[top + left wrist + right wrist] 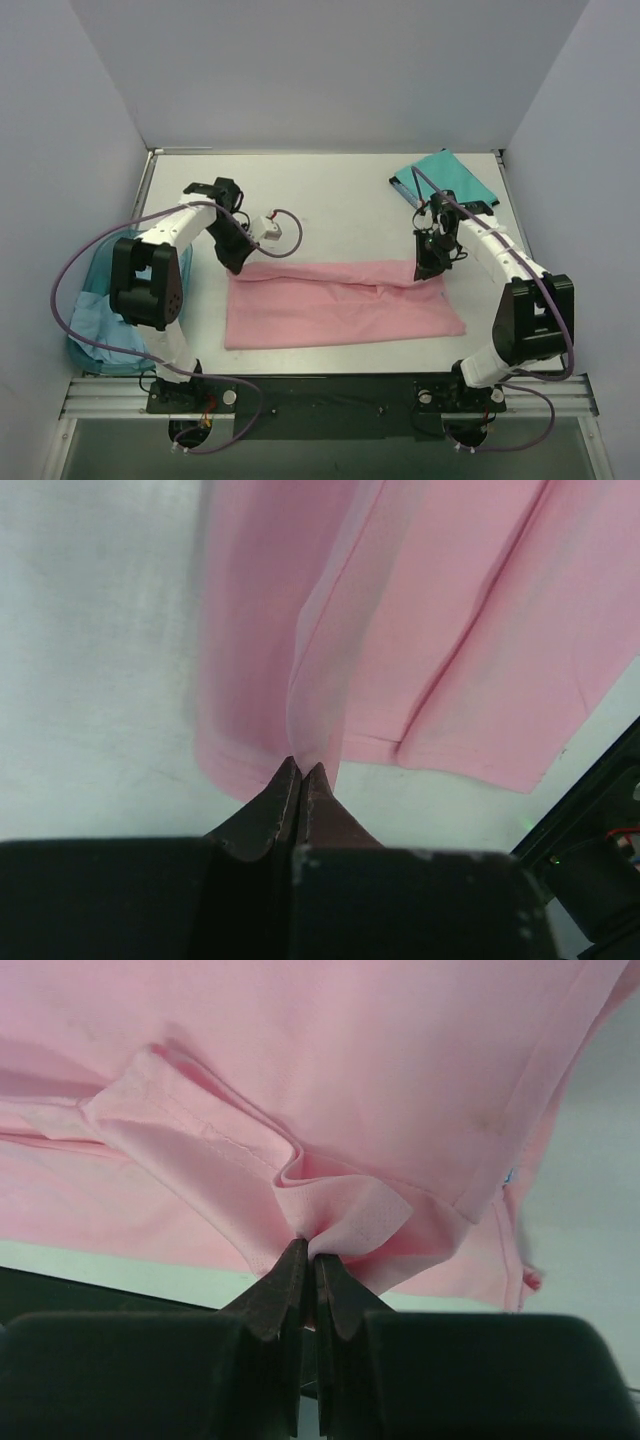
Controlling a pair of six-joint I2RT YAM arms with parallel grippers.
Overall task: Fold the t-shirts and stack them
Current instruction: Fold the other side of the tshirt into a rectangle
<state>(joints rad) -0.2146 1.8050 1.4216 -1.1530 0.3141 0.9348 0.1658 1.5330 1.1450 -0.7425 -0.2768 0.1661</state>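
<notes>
Closest to each wrist camera are 2 dark fingertips pressed together on cloth: my left gripper (301,772) pinches a thin ridge of the light pink cotton t-shirt (340,305), and my right gripper (310,1252) is clamped on a bunched, hemmed corner of the same shirt. From the left wrist, the pink cloth runs away from the tips in long creases, with a hem along its outer edge. From the right wrist, a doubled layer of pink spreads above the pinch. Seen from above, the shirt lies as a long folded band across the middle of the white table (330,200), nearer my bases than the back wall. My left pincer sits at its far left corner and my right pincer at its far right corner. At the table's left edge, partly behind my left arm, is the translucent blue plastic basket (100,330); what it holds I cannot tell. Farthest away, in the far right corner, lies the teal green t-shirt (445,178), apart from the pink one.
</notes>
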